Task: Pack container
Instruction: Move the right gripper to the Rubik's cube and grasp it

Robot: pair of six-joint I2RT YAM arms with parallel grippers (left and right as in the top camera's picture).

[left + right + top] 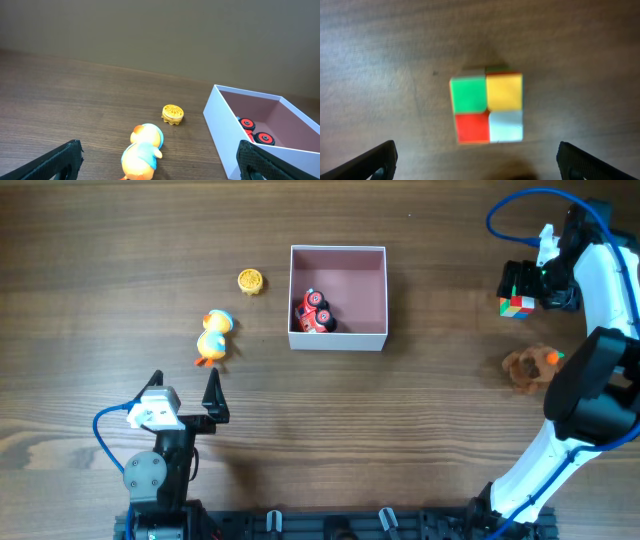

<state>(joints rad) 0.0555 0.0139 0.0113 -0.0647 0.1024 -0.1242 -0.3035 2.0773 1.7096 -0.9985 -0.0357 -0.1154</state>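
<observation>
The container (337, 338), a square white-walled box with a pink inside, sits at the table's middle and holds a red toy car (315, 314); it also shows in the left wrist view (222, 132). A yellow duck toy (213, 337) lies left of it, with a small yellow disc (250, 281) beyond. My left gripper (186, 398) is open and empty, just short of the duck (142, 156). My right gripper (524, 283) is open above a colour cube (487, 107), which lies on the table at far right (516, 306).
A brown plush toy (530, 367) lies at the right, below the cube and beside my right arm. The yellow disc also shows in the left wrist view (173, 114). A wall rises beyond the table's far edge.
</observation>
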